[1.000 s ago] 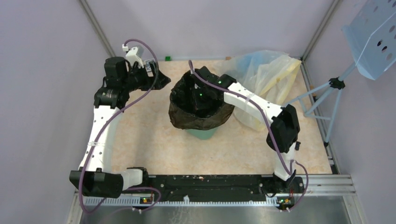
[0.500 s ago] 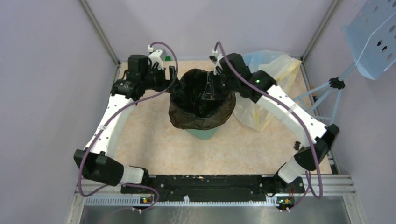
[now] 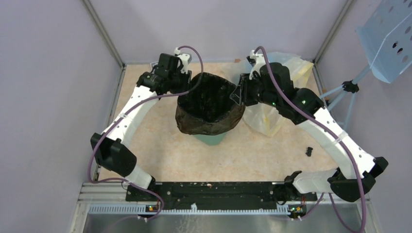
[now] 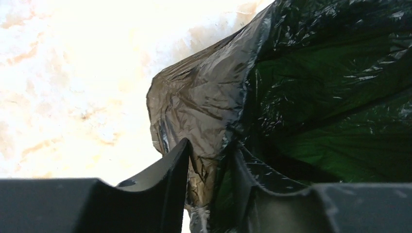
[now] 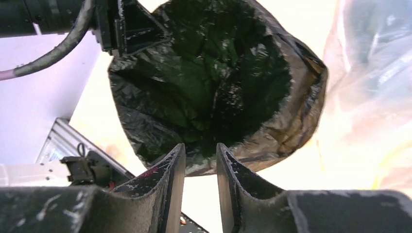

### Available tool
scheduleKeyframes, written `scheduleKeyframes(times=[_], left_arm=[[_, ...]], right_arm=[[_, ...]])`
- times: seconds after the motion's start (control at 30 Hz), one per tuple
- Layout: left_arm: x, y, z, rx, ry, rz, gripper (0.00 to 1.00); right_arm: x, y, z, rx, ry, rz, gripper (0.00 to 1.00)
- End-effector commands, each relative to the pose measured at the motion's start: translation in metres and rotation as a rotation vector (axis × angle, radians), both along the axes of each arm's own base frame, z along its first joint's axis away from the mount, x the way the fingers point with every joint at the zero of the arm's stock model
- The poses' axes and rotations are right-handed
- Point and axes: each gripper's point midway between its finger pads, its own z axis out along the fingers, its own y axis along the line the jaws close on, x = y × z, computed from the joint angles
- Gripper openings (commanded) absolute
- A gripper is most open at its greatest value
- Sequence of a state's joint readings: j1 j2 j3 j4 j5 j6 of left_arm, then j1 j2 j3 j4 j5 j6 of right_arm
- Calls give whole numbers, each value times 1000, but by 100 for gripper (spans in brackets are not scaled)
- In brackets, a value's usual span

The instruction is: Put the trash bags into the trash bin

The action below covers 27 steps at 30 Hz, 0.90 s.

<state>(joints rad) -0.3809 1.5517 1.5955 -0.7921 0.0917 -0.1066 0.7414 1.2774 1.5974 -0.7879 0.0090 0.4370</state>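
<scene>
Over the trash bin the black trash bag sits draped, lining it, nothing inside that we can see. Our left fingers are closing on its rim; right fingers nearly closed, grasping nothing. Tugging could tip the bin on the desk.

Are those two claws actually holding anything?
The left gripper is still closing on the black trash bag's folded-over edge at the bin's rim. The right gripper holds nothing.
</scene>
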Motion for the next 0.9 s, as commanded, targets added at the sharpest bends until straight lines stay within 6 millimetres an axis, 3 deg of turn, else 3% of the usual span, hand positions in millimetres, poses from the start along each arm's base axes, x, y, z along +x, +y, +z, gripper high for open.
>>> scheduleKeyframes(times=[0.0,0.13,0.2,0.33,0.47,0.63,0.73,0.77,0.83,0.87], left_arm=[[8,3,13,63,-45,18,35],[22,15,12,129,-54,86,8],[33,21,17,160,-77,121,0],[69,34,17,193,-105,186,0],[106,34,15,160,-110,191,0],[149,37,23,86,-137,213,0],[162,34,33,29,-170,206,10],[164,33,37,16,-181,202,19],[162,25,45,-22,-193,174,48],[159,23,50,-40,-198,165,56]], right_arm=[[14,-25,16,-12,-108,-122,30],[19,-40,12,-33,-131,-196,29],[20,-47,9,-38,-145,-225,28],[20,-56,5,-32,-177,-262,28],[19,-62,-3,-20,-188,-288,28],[21,-72,-24,-20,-193,-344,28],[19,-75,-41,-19,-176,-361,28],[18,-76,-48,-19,-174,-364,28],[15,-78,-60,-18,-174,-358,28],[13,-79,-64,-18,-181,-351,29]])
